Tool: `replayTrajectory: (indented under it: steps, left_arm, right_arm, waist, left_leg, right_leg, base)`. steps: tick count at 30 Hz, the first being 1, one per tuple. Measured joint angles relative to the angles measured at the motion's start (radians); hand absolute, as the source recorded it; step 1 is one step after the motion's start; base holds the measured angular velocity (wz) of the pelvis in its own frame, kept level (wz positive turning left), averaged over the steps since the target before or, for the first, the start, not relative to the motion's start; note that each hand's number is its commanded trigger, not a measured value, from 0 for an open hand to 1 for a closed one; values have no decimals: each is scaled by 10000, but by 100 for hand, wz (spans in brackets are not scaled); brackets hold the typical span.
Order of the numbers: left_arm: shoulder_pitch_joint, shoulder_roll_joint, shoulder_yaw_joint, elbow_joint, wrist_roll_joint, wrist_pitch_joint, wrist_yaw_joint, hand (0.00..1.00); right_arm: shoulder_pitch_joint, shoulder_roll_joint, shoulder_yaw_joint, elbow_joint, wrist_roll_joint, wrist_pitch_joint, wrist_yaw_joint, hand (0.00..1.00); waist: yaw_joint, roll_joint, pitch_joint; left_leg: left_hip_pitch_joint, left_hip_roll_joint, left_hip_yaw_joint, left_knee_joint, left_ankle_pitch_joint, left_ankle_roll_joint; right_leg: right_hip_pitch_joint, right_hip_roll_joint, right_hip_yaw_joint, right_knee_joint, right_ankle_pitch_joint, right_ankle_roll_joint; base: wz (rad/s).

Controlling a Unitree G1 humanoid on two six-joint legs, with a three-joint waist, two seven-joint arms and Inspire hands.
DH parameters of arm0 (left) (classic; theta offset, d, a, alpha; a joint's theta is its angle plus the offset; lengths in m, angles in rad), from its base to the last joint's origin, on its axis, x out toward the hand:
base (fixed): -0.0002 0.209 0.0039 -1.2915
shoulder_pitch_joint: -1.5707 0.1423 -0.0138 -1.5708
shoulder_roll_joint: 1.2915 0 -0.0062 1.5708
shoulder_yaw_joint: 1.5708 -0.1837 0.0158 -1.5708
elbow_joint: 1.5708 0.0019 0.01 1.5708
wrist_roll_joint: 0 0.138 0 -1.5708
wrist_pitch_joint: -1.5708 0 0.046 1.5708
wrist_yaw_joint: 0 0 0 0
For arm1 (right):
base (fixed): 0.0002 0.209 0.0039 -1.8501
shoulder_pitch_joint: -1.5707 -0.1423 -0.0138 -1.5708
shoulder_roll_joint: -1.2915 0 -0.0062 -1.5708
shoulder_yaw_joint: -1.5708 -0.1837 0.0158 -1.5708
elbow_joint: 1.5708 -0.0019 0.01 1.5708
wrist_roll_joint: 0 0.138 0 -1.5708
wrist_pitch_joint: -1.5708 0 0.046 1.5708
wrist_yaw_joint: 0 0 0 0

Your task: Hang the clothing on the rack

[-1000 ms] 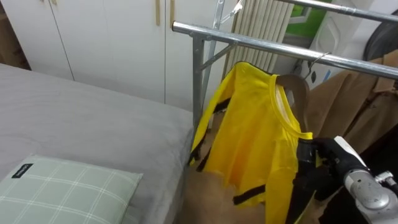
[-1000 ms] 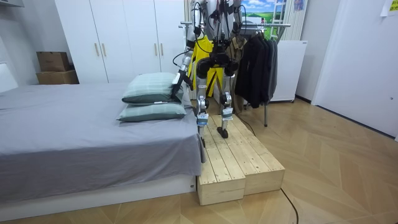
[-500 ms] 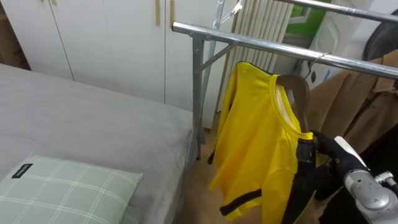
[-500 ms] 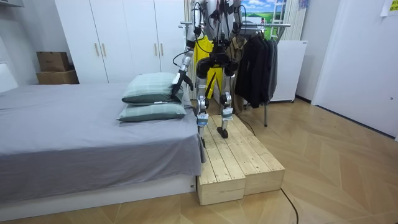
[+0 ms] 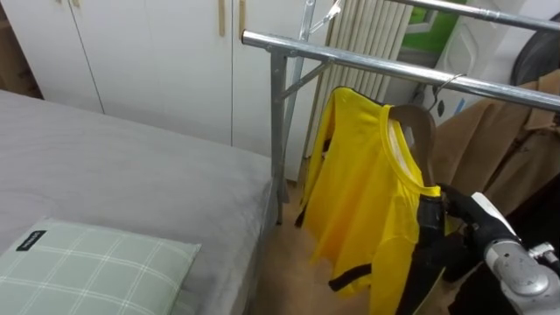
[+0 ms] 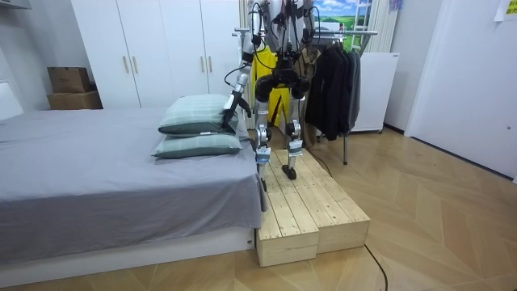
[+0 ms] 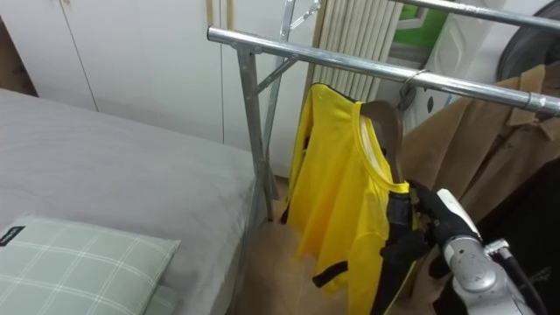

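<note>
The shirt (image 5: 363,184) has swung its loose sleeve inward, while its hanger (image 5: 418,122) stays hooked on the rail (image 5: 367,63); it looks hung and is only settling. The right hand (image 5: 433,214) has its fingers open beside the shirt's shoulder edge. The left hand (image 6: 231,107) hangs beside the pillows (image 6: 194,113). One shirt, one hanger, two pillows.

A tall white wardrobe with slim wooden handles (image 6: 153,48) lines the far wall. Before it stands a low bed under a plain grey sheet (image 6: 97,186), with two pale green checked pillows (image 6: 198,115) stacked near its edge. Two brown cardboard boxes (image 6: 69,89) sit one on the other beside the wardrobe, at the room view's left. A low platform of pale wooden planks (image 6: 315,212) lies against the bed's side on a light parquet floor (image 6: 436,234). A white ribbed radiator (image 5: 372,35) stands against the wall behind. A plain white wall (image 6: 477,73) closes the room view's right. The light is even and bright.
</note>
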Motion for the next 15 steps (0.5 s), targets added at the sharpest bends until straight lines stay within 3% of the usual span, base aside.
replayTrajectory:
  steps: [11, 15]
  left_arm:
    - [2, -30, -6, 5, -7, 52, -15, 0]
    - [13, -33, 88, 4, 8, 91, -17, 0]
  right_arm:
    - [11, -3, -79, -424, 477, 137, -593, 0]
    - [43, 9, -638, -772, 2351, 283, -783, 0]
  waist:
    - [-99, 14, -11]
    - [-226, 25, -20]
  left_leg:
    - [-150, 11, 71, 100, 2, -3]
    - [-133, 26, 85, 102, 4, -6]
  right_leg:
    - [-163, 45, 112, 26, 23, -31]
    - [-149, 59, 134, 10, 27, -36]
  base:
    - [-1]
    - [0]
